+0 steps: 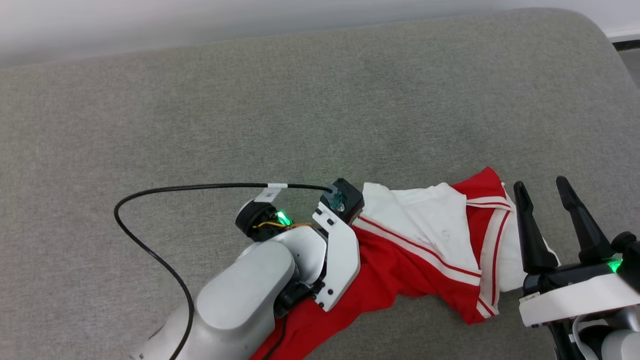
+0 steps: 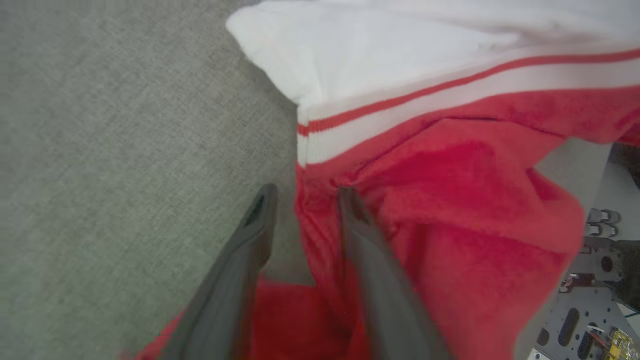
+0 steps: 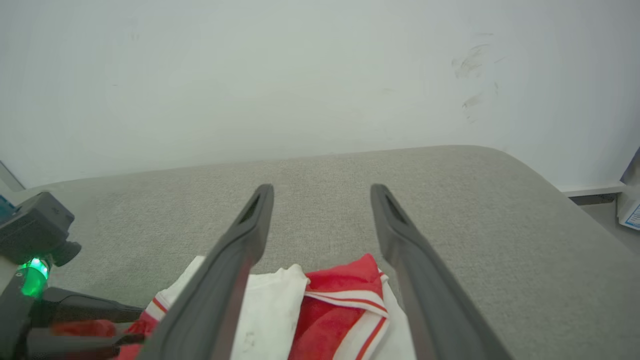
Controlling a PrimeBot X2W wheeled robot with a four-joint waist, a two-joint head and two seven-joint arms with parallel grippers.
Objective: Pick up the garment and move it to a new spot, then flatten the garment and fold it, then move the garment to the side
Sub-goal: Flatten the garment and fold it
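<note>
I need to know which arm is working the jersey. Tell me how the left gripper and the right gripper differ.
The left gripper is down at the red jersey, its fingers straddling the red edge below the striped trim. The right gripper hovers above the jersey's other end and appears clear of the cloth. The left gripper's jaws stand narrower than the right gripper's. Both have two long dark fingers, and neither has closed on cloth.

A grey woven surface [image 1: 320, 100] spreads across most of the frame, its rounded corner at the upper right. Behind it rises a plain white wall [image 3: 300, 75] with dark scuffs [image 3: 470, 65] toward the upper right. At the far right edge stand a pale skirting [image 3: 590, 190] and a white box [image 3: 631, 207] with blue print.
</note>
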